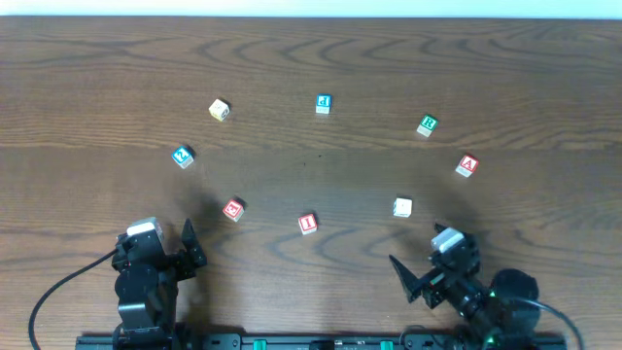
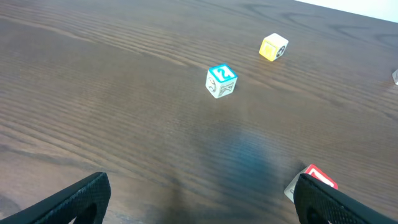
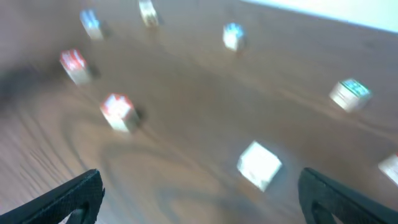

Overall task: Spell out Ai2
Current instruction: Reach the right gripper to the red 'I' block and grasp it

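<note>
Letter blocks lie scattered on the wooden table. In the overhead view the red A block (image 1: 467, 165) is at the right, the blue i block (image 1: 324, 103) at the far middle, and the blue 2 block (image 1: 183, 156) at the left. My left gripper (image 1: 192, 247) is open and empty at the front left. Its wrist view shows the 2 block (image 2: 221, 81) well ahead of the open fingers (image 2: 199, 205). My right gripper (image 1: 418, 262) is open and empty at the front right. Its wrist view is blurred, with a white block (image 3: 258, 165) just ahead of the fingers (image 3: 199, 199).
Other blocks: a yellow one (image 1: 219, 109) far left, a green R (image 1: 427, 125), a red one (image 1: 233, 209), a red I (image 1: 308, 223) and a white one (image 1: 402, 207). The red block (image 2: 314, 180) sits by my left gripper's right finger.
</note>
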{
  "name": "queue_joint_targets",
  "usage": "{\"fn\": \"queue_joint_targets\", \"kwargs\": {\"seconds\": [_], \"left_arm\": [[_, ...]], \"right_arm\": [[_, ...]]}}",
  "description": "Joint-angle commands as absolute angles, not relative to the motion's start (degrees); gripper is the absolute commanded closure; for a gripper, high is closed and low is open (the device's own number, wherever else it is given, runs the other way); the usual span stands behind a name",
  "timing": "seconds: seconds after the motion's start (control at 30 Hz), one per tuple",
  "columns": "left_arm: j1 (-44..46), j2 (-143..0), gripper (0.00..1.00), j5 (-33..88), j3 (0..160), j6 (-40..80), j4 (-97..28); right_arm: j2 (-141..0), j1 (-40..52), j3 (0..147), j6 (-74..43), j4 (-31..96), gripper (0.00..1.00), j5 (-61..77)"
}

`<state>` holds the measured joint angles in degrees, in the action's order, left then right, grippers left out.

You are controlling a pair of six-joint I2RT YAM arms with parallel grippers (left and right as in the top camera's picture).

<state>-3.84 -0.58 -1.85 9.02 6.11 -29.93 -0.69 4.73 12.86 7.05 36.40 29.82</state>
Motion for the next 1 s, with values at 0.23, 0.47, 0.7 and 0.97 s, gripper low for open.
{"fn": "queue_joint_targets", "kwargs": {"seconds": [0.23,0.47,0.7,0.97], "left_arm": [[-3.6,-0.3,0.05,-1.9,8.1,5.5,-29.8],[-3.6,-0.3,0.05,-1.9,8.1,5.5,-29.8],[-3.6,-0.3,0.05,-1.9,8.1,5.5,-29.8],[-3.6,-0.3,0.05,-1.9,8.1,5.5,-29.8]], "right_arm": [[-0.3,4.4,12.9,-40.5,35.8,0.01,38.2],[-2.4,4.4,12.9,-46.5,20.2,0.05,42.5],[-23.0,5.0,15.6,-45.1,5.1,0.09,48.5],[-51.7,15.7,35.0,-31.5,12.4,0.03,41.8]]}}
